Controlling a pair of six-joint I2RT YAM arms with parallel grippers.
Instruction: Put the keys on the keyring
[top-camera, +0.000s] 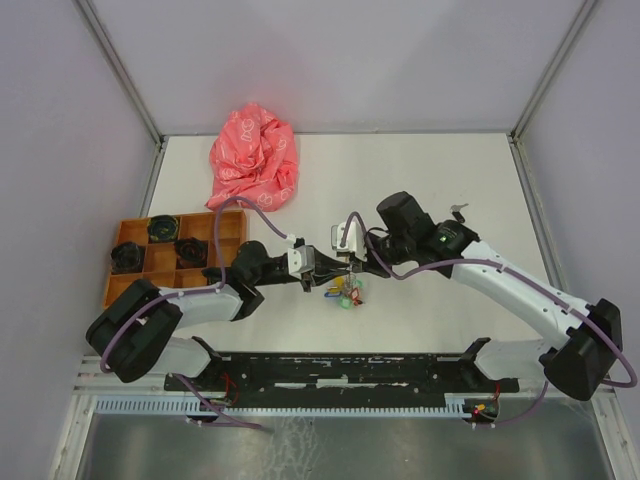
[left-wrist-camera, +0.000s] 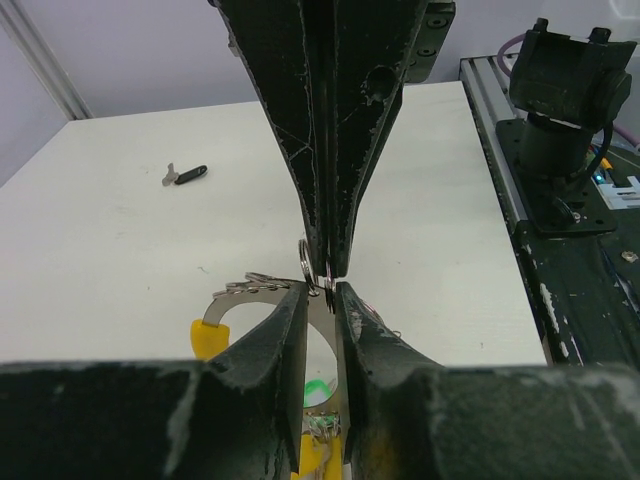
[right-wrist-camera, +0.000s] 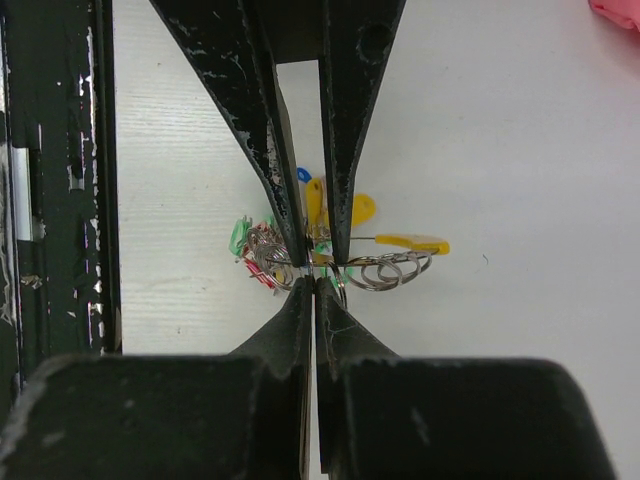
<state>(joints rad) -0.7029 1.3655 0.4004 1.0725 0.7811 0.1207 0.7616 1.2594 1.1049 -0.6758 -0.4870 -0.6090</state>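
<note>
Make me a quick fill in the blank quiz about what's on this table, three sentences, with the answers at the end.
1. The loose key on the table has a ___ head.
2. The tray with compartments is ___.
3. Seen from above, the loose key lies close to the ___ arm.
Answers: black; orange; right.

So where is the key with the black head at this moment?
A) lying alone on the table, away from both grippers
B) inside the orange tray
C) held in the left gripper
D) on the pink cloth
A: the black-headed key lies flat on the white table, well apart from the keyring that the right gripper holds and the left gripper is closing on.
</note>
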